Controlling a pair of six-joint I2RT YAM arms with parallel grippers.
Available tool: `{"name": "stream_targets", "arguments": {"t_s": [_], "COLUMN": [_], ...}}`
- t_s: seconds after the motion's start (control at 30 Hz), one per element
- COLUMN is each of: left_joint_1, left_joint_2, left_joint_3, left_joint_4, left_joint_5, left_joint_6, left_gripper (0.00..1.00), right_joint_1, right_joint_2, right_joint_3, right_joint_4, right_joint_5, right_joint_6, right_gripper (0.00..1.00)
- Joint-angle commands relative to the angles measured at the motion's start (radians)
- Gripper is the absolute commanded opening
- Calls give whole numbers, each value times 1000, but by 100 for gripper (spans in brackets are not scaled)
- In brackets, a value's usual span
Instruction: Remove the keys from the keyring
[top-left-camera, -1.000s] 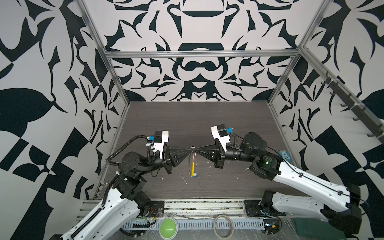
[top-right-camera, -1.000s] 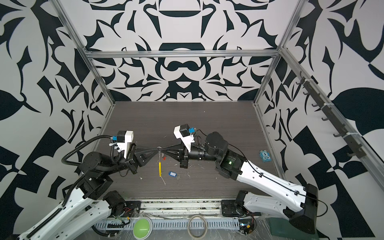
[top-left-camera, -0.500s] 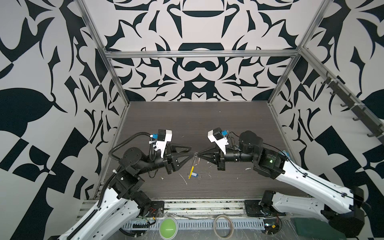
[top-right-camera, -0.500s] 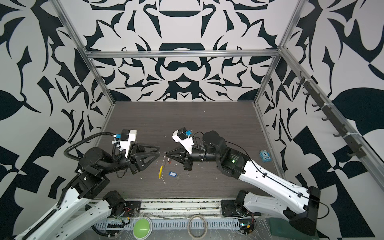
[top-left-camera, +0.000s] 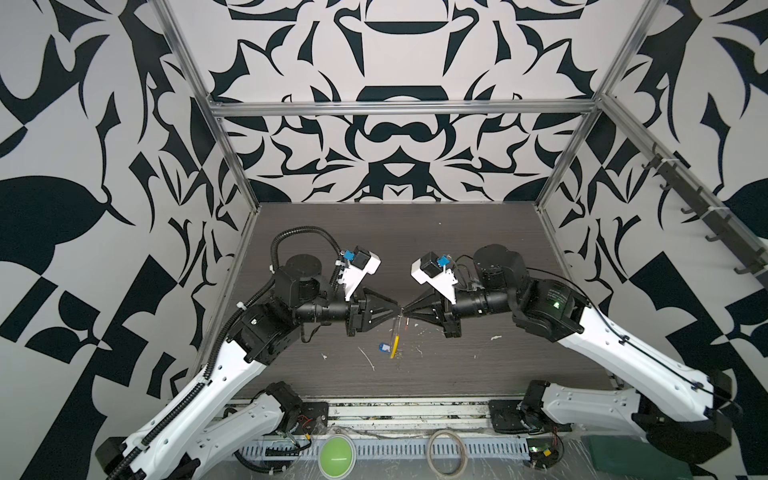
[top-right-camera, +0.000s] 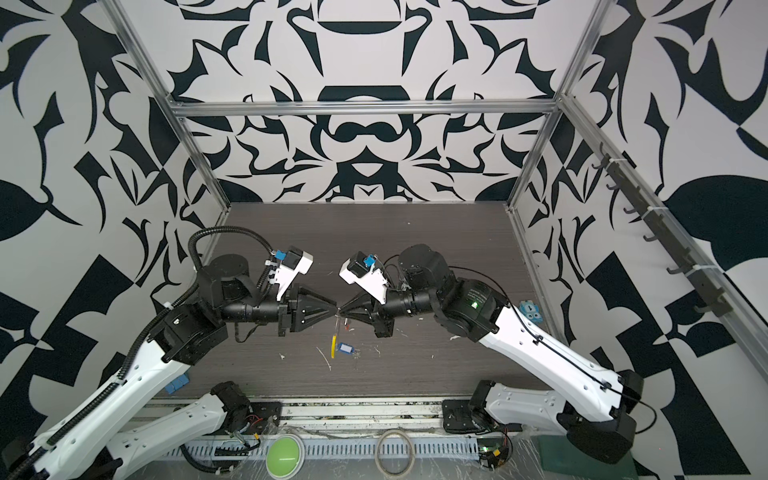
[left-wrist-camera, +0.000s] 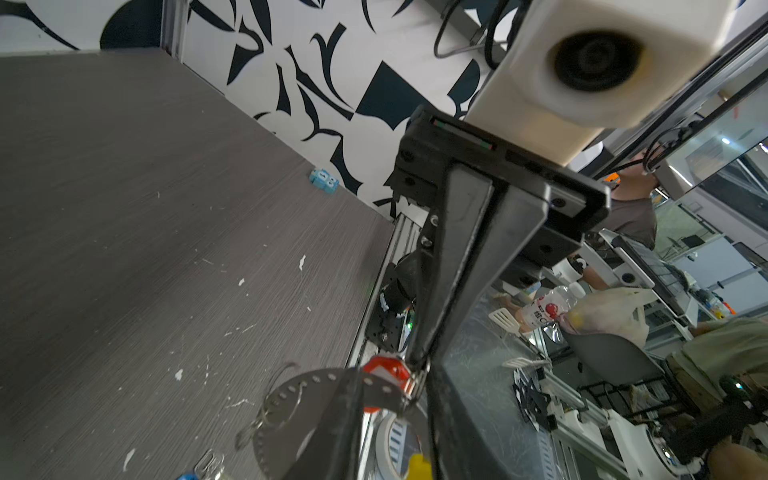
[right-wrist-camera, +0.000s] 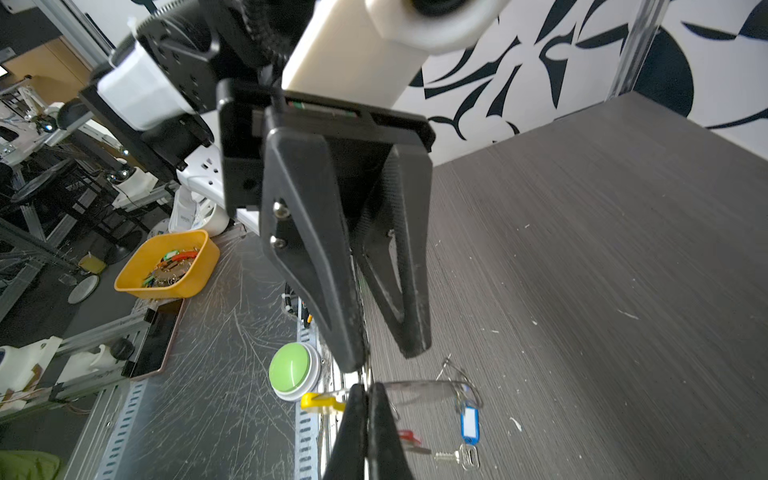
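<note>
The keyring, a thin grey wire loop, hangs in the air over the middle of the dark table. It is pinched in the right gripper, whose fingers press flat together on the wire. To one side of that grip we see the yellow sleeve. To the other runs bare wire, from which the blue tag dangles by its small ring, with a silver key close by. The red tag shows just behind the right fingers.

In both top views the loop hangs edge-on under the gripper tips, sleeve just beside blue tag. The left gripper meets the right one tip to tip, its fingers a narrow gap apart, near the wire. In the left wrist view the red tag sits between those fingers, but we cannot tell whether they touch it.

Off the table's front edge sit a green button and a beige hoop. Beyond them stands a yellow bin of tagged keys.
</note>
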Motion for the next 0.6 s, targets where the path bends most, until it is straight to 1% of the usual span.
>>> {"name": "stream_targets", "arguments": {"t_s": [0.0,0.07,0.27,0.57], "left_joint_1": [-2,-2,-2,-2], "left_joint_2": [0,5,30,43], "left_joint_3": [47,50,53,70], "left_joint_4": [-94,-95,-93,-82], "left_joint_5": [48,65,89,97], "left_joint_6": [58,61,69,78], "left_gripper": [30,29,22,10], "right_joint_1": [-6,-8,-7,-8], "right_joint_2": [-3,-2,5,19], "right_joint_3": [62,63,68,74], "right_joint_4": [-25,-26,-20,-26], "right_joint_5": [-18,-17,-18,-17], "right_joint_6": [-24,-22,-17,-9], "right_gripper": [0,0,0,0]}}
